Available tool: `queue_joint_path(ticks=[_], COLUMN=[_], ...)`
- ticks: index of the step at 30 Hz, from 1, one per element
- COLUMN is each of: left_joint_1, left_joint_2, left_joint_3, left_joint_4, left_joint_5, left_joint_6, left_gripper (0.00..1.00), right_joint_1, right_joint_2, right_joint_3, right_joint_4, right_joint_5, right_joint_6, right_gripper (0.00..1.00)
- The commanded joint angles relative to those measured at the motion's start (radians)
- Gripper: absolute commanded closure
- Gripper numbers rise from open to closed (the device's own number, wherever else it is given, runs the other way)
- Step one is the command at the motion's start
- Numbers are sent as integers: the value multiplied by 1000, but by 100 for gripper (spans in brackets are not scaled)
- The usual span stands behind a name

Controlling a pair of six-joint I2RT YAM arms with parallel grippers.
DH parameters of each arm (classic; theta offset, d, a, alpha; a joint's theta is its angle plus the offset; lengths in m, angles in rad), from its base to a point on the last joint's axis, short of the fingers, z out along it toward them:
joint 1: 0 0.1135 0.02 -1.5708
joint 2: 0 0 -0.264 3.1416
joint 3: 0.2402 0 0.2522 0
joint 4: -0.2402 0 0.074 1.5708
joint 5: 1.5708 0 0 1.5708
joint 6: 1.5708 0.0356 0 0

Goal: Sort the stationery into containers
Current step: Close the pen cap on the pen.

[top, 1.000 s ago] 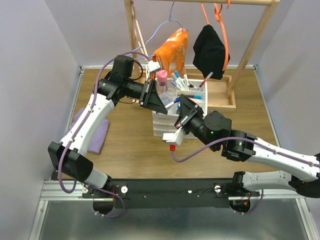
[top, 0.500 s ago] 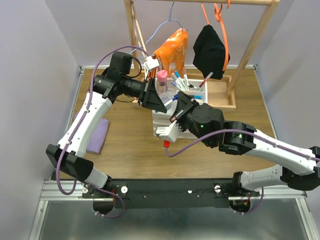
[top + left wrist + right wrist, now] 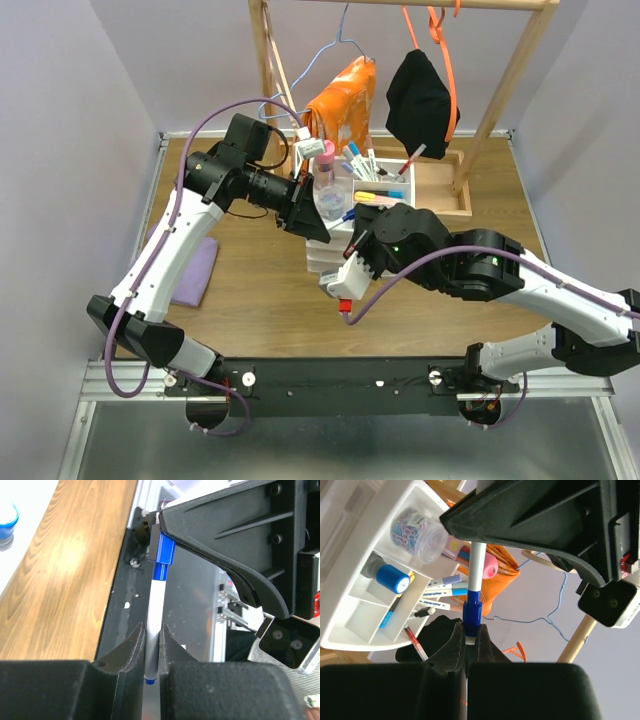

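Note:
A white pen with a blue cap [image 3: 346, 214] hangs just above the white divided tray [image 3: 409, 178], held from both ends. My left gripper [image 3: 322, 226] is shut on its white barrel [image 3: 155, 610]. My right gripper [image 3: 360, 232] is shut on the blue cap end [image 3: 472, 611]. In the right wrist view the tray [image 3: 350, 630] holds a blue-capped bottle [image 3: 390, 577], a clear jar of clips [image 3: 422, 532] and several pens [image 3: 437, 597]. A pink-capped bottle [image 3: 324, 151] stands at the tray's back left.
The tray tops a small white drawer unit [image 3: 322, 258]. A wooden rack base [image 3: 443, 196] lies right behind it, with an orange cloth [image 3: 345, 95] and a black cloth [image 3: 420, 95] hanging above. A purple cloth [image 3: 192, 272] lies at the left.
The right wrist has turned, its gripper staying in nearly the same place. The left gripper has shifted slightly down and right. The pen stays between the two grippers.

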Motion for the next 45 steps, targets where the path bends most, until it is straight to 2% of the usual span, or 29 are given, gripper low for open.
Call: queue_joint_path(ticks=[1, 4, 5, 6, 7, 9, 11, 12, 13, 16, 18, 20, 21, 23, 25, 27, 28, 29, 30, 31, 32, 34, 35, 37, 38, 39, 42, 45], left_joint_1=[8, 15, 24, 28, 33, 44, 51, 62, 67, 99, 117, 130, 131, 131, 133, 136, 137, 142, 160, 174, 189, 211, 223, 275, 295, 314, 390, 438], left_joint_2=[32, -1, -21, -34, -44, -72, -95, -98, -98, -95, -89, -75, -68, -45, -41, -75, -95, -139, -162, -185, -231, -239, -227, -219, -209, -201, -175, -172], left_joint_3=[36, 21, 12, 1, -24, -44, -64, -67, -71, -59, -21, 85, 125, 234, 283, 271, 221, 184, 139, 42, -14, -38, -30, -13, -4, 10, 39, 28], left_joint_4=[144, 110, 96, 87, 82, 72, 67, 63, 58, 58, 70, 58, 47, 14, 18, 68, 108, 216, 277, 349, 515, 524, 512, 541, 552, 584, 682, 765], left_joint_5=[-229, -236, -238, -236, -236, -236, -239, -241, -247, -256, -258, -245, -235, -209, -187, -143, -135, -126, -83, -55, -31, -41, -32, -6, -5, -3, 2, -26], left_joint_6=[33, 64, 76, 76, 81, 117, 128, 143, 151, 162, 160, 200, 223, 281, 306, 331, 322, 294, 230, 179, 123, 93, 88, 38, 21, 1, -115, -195], left_gripper=[100, 100, 100, 100, 100, 100, 100, 100, 100, 100, 100, 100, 100, 100, 100, 100, 100, 100, 100, 100, 100, 100, 100, 100, 100, 100, 100, 100], right_joint_1=[102, 102, 102, 102, 103, 102, 102, 102, 102, 102, 103, 100, 99, 99, 97, 97, 97, 97, 99, 96, 94, 73, 62, -10, -48, -124, -229, -312], right_joint_2=[-53, -139, -156, -172, -205, -245, -305, -328, -348, -425, -426, -417, -423, -425, -394, -357, -325, -307, -287, -237, -216, -160, -97, -32, 7, 70, 170, 203], right_joint_3=[-163, -279, -291, -314, -331, -363, -403, -412, -423, -437, -400, -424, -429, -423, -401, -339, -311, -288, -265, -219, -201, -142, -57, 43, 167, 218, 388, 445], right_joint_4=[221, 355, 369, 404, 429, 517, 565, 614, 640, 758, 850, 1023, 1042, 942, 944, 932, 908, 882, 854, 851, 852, 849, 845, 803, 776, 729, 656, 661], right_joint_5=[-298, -206, -178, -148, -76, -5, 87, 107, 129, 140, 170, 259, 258, 174, 158, 150, 112, 86, 63, 25, 0, -101, -129, -228, -271, -311, -440, -575], right_joint_6=[-63, -93, -82, -77, -76, -94, -122, -128, -130, -105, 61, 207, 252, 362, 431, 531, 565, 625, 655, 688, 715, 798, 835, 990, 1054, 1178, 1358, 1500], right_gripper=[93, 75, 65, 49, 44, 26, 23, 16, 15, 12, 12, 7, 3, 3, 3, 3, 3, 4, 4, 4, 5, 6, 7, 9, 10, 13, 17, 23])
